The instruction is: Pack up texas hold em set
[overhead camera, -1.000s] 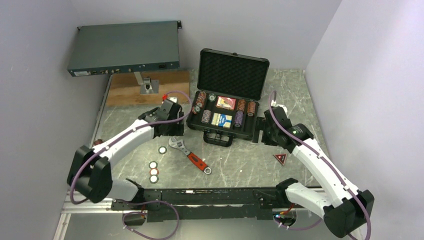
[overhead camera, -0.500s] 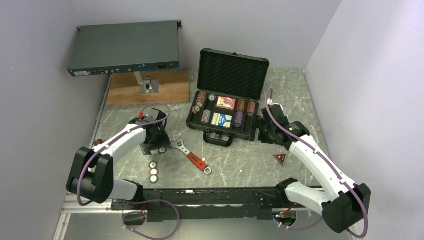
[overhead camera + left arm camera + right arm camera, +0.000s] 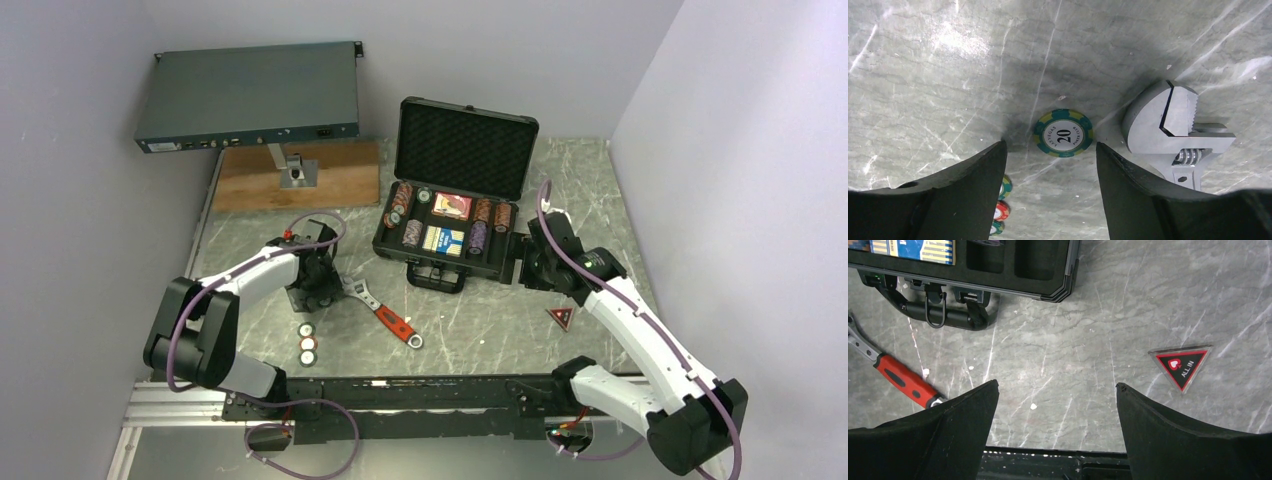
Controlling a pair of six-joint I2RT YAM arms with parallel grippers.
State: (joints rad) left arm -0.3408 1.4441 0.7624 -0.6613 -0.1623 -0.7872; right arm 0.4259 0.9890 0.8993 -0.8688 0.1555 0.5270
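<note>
Approach of the left gripper (image 3: 1049,146) to a loose poker chip (image 3: 1063,133) during packing of the set. The chip, striped green and yellow and marked 20, lay flat and face up on the left half of the bench (image 3: 948,60). It sat between the open case (image 3: 465,150) and the near edge, just beside but apart from the head of the adjustable wrench (image 3: 1168,125). In the left wrist view it was framed between the two spread fingers, a little nearer the wrench-side one and touching neither. Being round, it offered no long axis, so only the narrow gap to the wrench head was judged to limit where that finger could come down. The left arm was plainly the nearer. The right gripper (image 3: 1057,385) hung with jaws wide and empty beside the case's right end, with the red triangle (image 3: 1180,362) on the bench outside the span of its fingers. Toward the near-left corner lay three further chips (image 3: 308,343) in a row. Compared with a second earlier, the left arm had swung back from the case's left end to stand over the chip. The right arm, wrench, triangle and row of chips showed no evident shift.
</note>
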